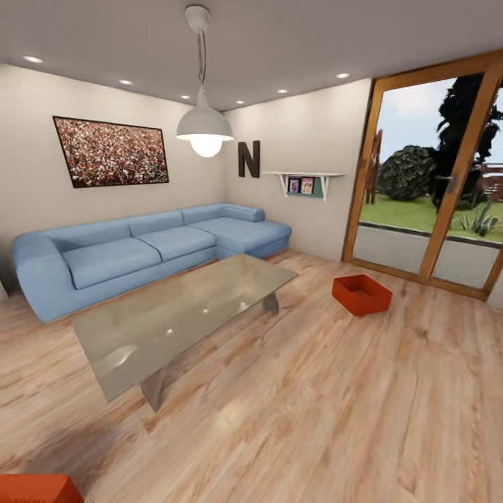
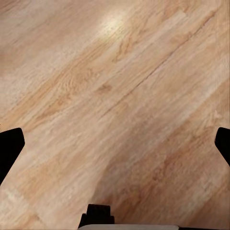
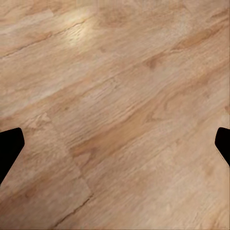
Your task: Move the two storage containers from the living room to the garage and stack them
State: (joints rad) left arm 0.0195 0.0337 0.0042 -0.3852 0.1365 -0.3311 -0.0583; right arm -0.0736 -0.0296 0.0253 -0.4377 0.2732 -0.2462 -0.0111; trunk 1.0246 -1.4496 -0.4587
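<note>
a: entry, head view. robot is in the living room: wood plank floor [image 1: 314, 419], blue sectional sofa [image 1: 140, 251] along the far wall, glossy grey low table [image 1: 181, 318] in front of it, speckled framed picture [image 1: 112, 152] above the sofa.

b: containers?

a: one orange-red storage container [image 1: 361, 294] sits on the planks, open top up, to the right of the table and near the glazed wooden door [image 1: 433, 181]. a second orange-red container [image 1: 38, 487] is cut off at the lower left corner of the head view, close to the robot; can't tell from the sliver how it lies.

b: end effectors?

a: left gripper [image 2: 115, 143] in its wrist view: dark fingertips at opposite edges of the frame, spread wide, bare planks between them. right gripper [image 3: 115, 143] the same, tips wide apart, nothing between. both hang over plain floor, touching neither bin.

b: progress?

a: judged as at the start. both bins are on the living room floor, neither is grasped, no garage in sight. all still to do: approach and lift each bin, carry both to the garage, set one on the concrete, stack the other on top.

b: nearest target?

a: likely the bin at lower left. the far one is well apart from the robot.
</note>
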